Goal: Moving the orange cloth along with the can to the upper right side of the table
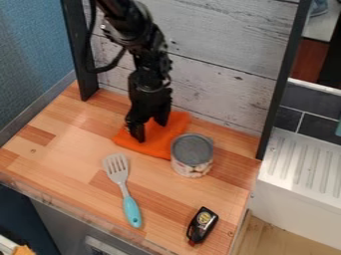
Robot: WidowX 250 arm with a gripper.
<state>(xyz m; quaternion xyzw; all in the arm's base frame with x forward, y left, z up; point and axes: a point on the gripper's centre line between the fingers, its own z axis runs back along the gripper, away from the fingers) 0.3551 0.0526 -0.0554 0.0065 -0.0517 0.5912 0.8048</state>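
Orange fabric cloth (pixel 157 141): lies in a crumpled, roughly four-sided patch on the light-brown wooden-strip table (pixel 80 144), toward its back edge. Cylindrical can (pixel 192 155) with grey lid and pale patterned side: upright, at the cloth's front right corner. It overlaps that corner in the view (whether its base sits on the fabric or just beside it, I cannot tell).

Black two-finger gripper (pixel 150 130): down at the cloth, left of and behind the can. Jaws apart, orange fabric visible between them; no pinched fold can be made out. Arm hangs in front of the whitish plank panel (pixel 213 84).

Farther out: slotted spatula with turquoise handle (pixel 132 211) toward the front; black bottle near the front right. Black upright post (pixel 269 117) at the back right, beside the likely goal area.

Step, as judged: getting a hold on the cloth ahead of the shift right. Risks: closing too high would catch little fabric, and the cloth slips out. A fast pull could slide it from under the can, or tip the can if its base is only partly supported. If the base is off the cloth, dragging bunches fabric against it. Overshoot could bring the can against the post.
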